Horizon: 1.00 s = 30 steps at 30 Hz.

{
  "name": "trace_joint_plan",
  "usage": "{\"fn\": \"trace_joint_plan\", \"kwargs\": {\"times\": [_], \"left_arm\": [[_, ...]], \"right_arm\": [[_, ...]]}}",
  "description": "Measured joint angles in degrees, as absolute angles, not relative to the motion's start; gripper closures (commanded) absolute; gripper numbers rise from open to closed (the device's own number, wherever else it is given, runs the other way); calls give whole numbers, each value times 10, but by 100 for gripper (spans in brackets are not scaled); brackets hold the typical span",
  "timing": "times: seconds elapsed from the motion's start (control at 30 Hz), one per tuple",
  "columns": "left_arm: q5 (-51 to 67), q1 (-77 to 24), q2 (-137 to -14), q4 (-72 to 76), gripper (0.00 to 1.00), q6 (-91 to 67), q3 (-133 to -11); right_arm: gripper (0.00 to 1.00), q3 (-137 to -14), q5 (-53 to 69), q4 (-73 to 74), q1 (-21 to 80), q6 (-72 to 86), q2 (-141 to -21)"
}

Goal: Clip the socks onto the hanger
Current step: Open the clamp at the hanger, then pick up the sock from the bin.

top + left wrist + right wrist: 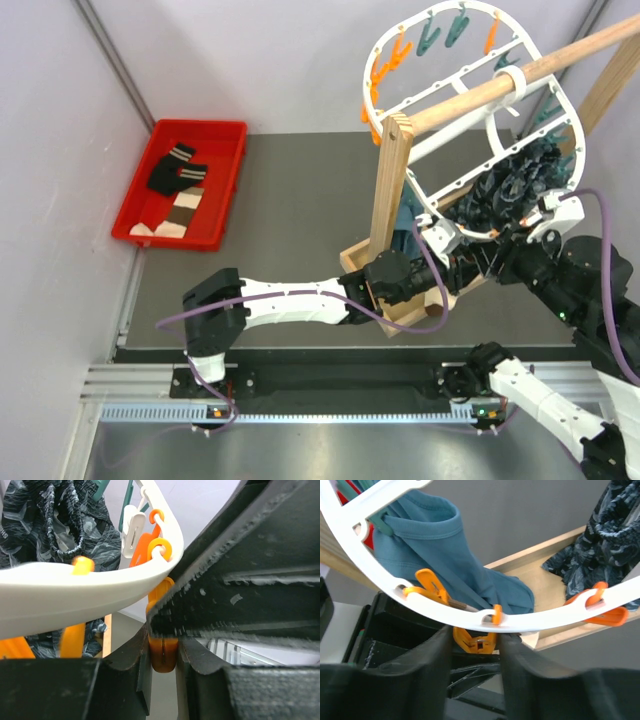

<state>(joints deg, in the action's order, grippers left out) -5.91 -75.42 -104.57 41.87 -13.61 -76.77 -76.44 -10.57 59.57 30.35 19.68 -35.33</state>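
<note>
- Top cam: socks [178, 182], black w/ striped cuffs plus brown/cream banded, lie in red plastic tray [200, 126], far left. White oval plastic hanger [510, 82] hangs on round wooden pole [570, 50], upper right. Dark patterned cloth [510, 185] is bunched at its lower rim.
- L wrist: left gripper [162, 647], rough black fingers, pinched onto glossy orange peg [162, 660] under the curved hanger rim.
- R wrist: right gripper [476, 647] straddles low orange peg [472, 641]; squeezing or not, can't tell. Teal-blue ribbed knit [435, 545] hangs by the rim nearby.
</note>
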Motion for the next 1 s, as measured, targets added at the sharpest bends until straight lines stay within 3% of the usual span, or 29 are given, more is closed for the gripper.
{"fn": "trace_joint_plan", "kwargs": {"times": [0.13, 0.17, 0.27, 0.47, 0.67, 0.87, 1.0], "left_arm": [[-69, -754, -1046, 412, 61, -138, -768], [-69, -754, -1046, 411, 45, -137, -768], [-73, -758, -1041, 409, 30, -140, -761], [-53, -759, -975, 361, 32, -152, -688], [-51, -759, -809, 226, 35, -174, -578], [-225, -754, -632, -38, 31, -216, -549], [-348, -680, -566, -224, 26, -251, -549]], "right_arm": [[100, -761, -121, 594, 303, 198, -357], [100, -761, -123, 593, 303, 199, -358], [100, -761, -128, 593, 303, 201, -364], [100, -757, -139, 592, 303, 201, -365], [100, -757, -145, 592, 303, 194, -366], [100, -757, -145, 592, 304, 190, -365], [100, -753, -143, 592, 304, 190, -362]]}}
